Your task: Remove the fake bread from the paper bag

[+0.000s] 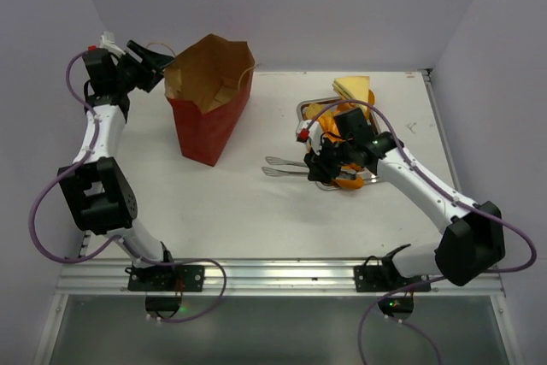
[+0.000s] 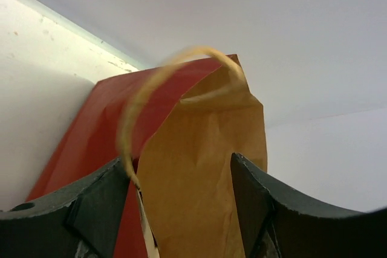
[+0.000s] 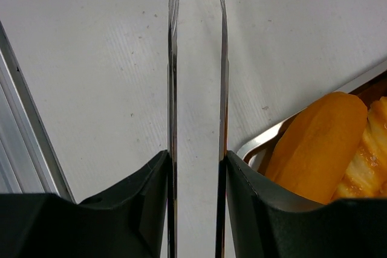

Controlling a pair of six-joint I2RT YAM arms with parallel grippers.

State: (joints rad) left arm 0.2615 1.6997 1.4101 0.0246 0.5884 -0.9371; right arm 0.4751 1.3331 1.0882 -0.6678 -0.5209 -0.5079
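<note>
2 arms bent: L (image 1: pixel 92 138) at paper bag (image 1: pixel 205 126), R (image 1: pixel 419 179) holding tongs (image 3: pixel 172 149).

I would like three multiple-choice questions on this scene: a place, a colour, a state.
1. The paper bag stands: A left of the steel tray; B on that tray; C beside the arm bases.
2. Its outside is: A blue; B green; C red.
3. On the right gripper, the jaws: A grip metal tongs; B hang empty; C hold a bun.
Answers: 1 A, the top view shows it left of the tray; 2 C, red walls; 3 A, both tong arms sit between the jaws.
</note>
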